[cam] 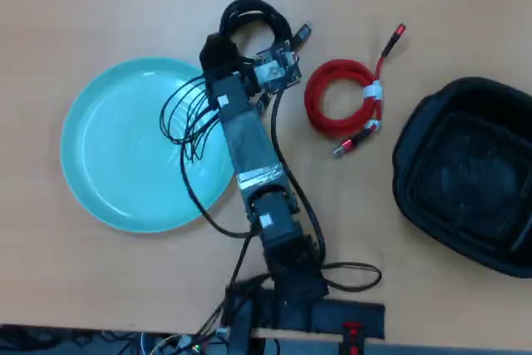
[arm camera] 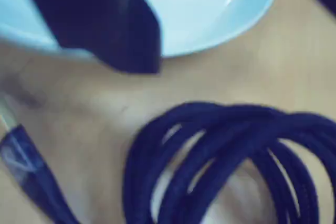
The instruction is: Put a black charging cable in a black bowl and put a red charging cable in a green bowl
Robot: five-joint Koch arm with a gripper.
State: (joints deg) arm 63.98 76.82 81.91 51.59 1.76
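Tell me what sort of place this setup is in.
Probably a desk or hobby workbench: a light wooden tabletop, a bright red coiled charging cable, and loose wires trailing off the table's near edge.

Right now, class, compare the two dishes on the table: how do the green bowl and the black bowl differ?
1. The green bowl is glossy pale turquoise; the black bowl is matte black.
2. The green bowl is round and shallow; the black bowl is deeper and rounded-rectangular with a thick rim.
3. In the overhead view the arm partly overlaps the green bowl at left, while the black bowl sits uncovered at the right edge.

Both hold no cable and look similar in size.
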